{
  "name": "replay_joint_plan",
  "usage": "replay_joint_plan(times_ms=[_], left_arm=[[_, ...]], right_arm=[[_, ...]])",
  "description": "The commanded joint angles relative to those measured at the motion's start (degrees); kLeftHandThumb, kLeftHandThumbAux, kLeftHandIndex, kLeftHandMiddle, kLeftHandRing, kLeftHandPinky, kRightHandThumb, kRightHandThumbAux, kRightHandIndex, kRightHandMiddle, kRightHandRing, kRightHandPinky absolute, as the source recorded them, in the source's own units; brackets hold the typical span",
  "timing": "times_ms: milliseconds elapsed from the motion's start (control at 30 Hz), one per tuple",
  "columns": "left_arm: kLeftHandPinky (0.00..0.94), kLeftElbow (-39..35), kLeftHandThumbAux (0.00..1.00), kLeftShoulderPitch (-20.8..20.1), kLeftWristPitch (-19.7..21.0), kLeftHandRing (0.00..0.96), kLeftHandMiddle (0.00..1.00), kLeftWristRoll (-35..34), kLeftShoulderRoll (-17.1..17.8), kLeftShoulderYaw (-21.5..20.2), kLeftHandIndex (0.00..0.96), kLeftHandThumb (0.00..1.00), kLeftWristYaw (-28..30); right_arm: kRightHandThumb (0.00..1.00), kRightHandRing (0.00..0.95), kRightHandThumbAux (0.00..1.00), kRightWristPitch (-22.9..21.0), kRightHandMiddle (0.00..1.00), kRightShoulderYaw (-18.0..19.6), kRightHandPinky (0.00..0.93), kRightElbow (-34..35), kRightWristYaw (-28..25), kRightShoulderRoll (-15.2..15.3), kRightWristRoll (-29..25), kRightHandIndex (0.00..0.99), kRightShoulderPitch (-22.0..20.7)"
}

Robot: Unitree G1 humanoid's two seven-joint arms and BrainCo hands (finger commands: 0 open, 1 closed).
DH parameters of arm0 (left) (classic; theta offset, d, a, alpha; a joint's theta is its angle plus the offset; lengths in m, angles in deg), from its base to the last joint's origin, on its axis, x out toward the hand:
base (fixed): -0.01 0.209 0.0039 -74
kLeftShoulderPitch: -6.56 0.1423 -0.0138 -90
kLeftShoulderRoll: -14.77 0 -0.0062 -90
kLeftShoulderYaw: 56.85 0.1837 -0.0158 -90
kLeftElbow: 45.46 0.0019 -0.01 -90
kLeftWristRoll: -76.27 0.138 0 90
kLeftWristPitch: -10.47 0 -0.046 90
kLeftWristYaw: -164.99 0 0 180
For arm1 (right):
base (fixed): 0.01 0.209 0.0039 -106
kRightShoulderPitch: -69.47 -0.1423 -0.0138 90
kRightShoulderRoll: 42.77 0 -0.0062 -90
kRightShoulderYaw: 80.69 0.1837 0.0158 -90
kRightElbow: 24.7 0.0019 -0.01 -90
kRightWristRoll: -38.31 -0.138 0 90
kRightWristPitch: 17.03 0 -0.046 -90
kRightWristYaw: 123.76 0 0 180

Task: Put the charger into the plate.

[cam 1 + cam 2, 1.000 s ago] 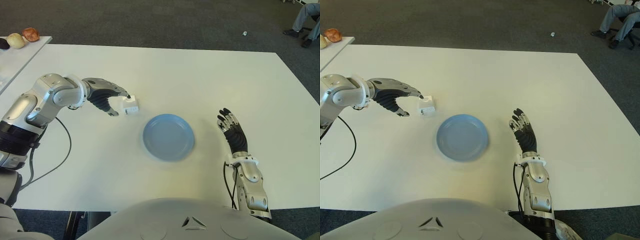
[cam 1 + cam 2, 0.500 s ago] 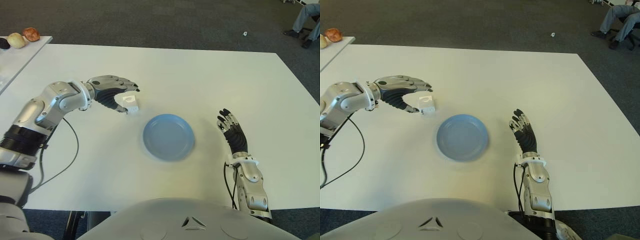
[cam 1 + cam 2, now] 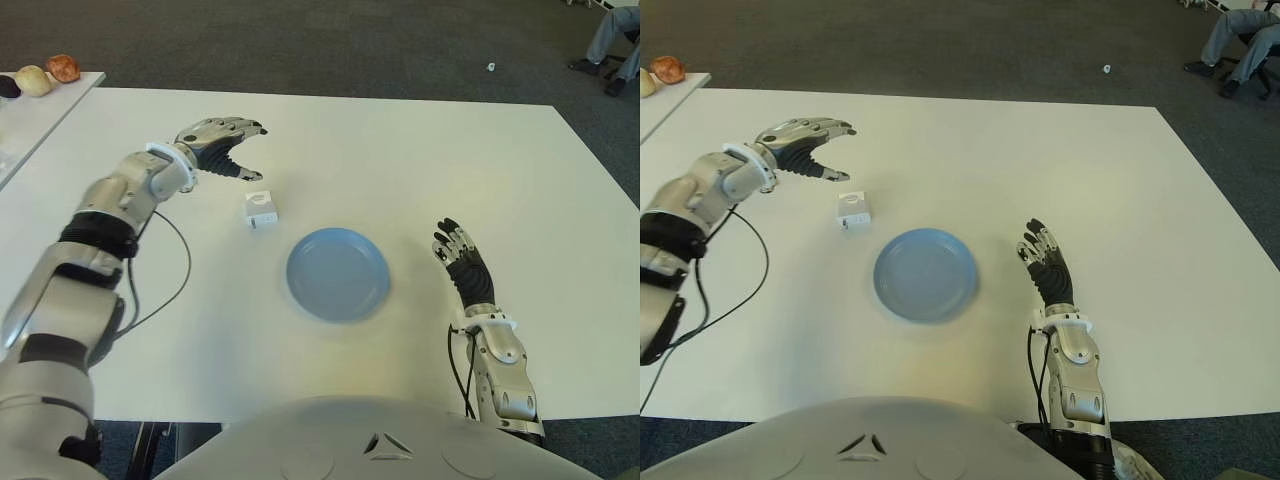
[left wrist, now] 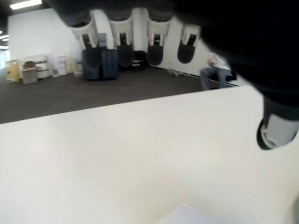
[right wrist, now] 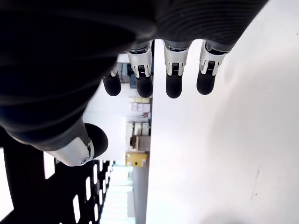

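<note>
A small white cube charger (image 3: 260, 209) lies on the white table (image 3: 420, 160), just left of and beyond the blue plate (image 3: 337, 273). The plate holds nothing. My left hand (image 3: 228, 147) hovers beyond and to the left of the charger, apart from it, fingers spread and holding nothing. In the left wrist view its fingertips (image 4: 122, 43) show mostly against the room beyond the table. My right hand (image 3: 462, 261) shows to the right of the plate, fingers straight and empty.
A second white table (image 3: 30, 110) at the far left carries small round objects (image 3: 47, 74). A seated person's legs (image 3: 610, 45) show at the far right on the dark carpet. The robot's body (image 3: 370, 440) fills the near edge.
My left hand was open at the charger; it has since lifted away, backward and to the left, with fingers spread. The charger stays on the table. The right hand has not moved.
</note>
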Motion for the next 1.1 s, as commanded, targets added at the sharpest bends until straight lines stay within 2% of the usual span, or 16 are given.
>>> replay_joint_plan(times_ms=[33, 300, 567, 900, 1100], left_arm=[[0.075, 4.16, 0.403, 1.15, 4.95, 0.024, 0.016, 0.66, -6.98, 1.94, 0.003, 0.214, -3.87], [0.075, 6.32, 0.409, 1.32, 9.01, 0.009, 0.002, -1.31, -11.07, 1.45, 0.000, 0.258, -5.32], [0.079, 8.30, 0.399, 0.46, 7.74, 0.000, 0.000, -1.37, -11.19, 2.55, 0.000, 0.286, -4.68], [0.053, 14.35, 0.399, -2.14, 2.70, 0.000, 0.000, -0.42, -9.68, 5.33, 0.000, 0.254, -3.55], [0.070, 15.96, 0.423, -3.35, -3.20, 0.000, 0.000, 0.25, -7.62, 7.66, 0.000, 0.301, -1.82]], right_arm=[[0.000, 0.072, 0.603, 0.30, 0.094, 0.13, 0.042, -0.86, -0.28, 0.06, -0.27, 0.002, 0.19], [0.000, 0.077, 0.614, 0.66, 0.099, 0.20, 0.048, -1.13, -0.45, 0.08, -0.17, 0.006, 0.29], [0.000, 0.079, 0.622, 1.40, 0.102, 0.43, 0.047, -1.05, -0.56, 0.28, -0.17, 0.008, 0.60], [0.000, 0.084, 0.622, 0.80, 0.105, 0.55, 0.053, 0.28, 0.18, 0.41, 0.62, 0.009, 1.33], [0.000, 0.083, 0.618, -0.17, 0.102, 0.50, 0.054, 0.98, 0.36, 0.45, 0.42, 0.010, 1.50]])
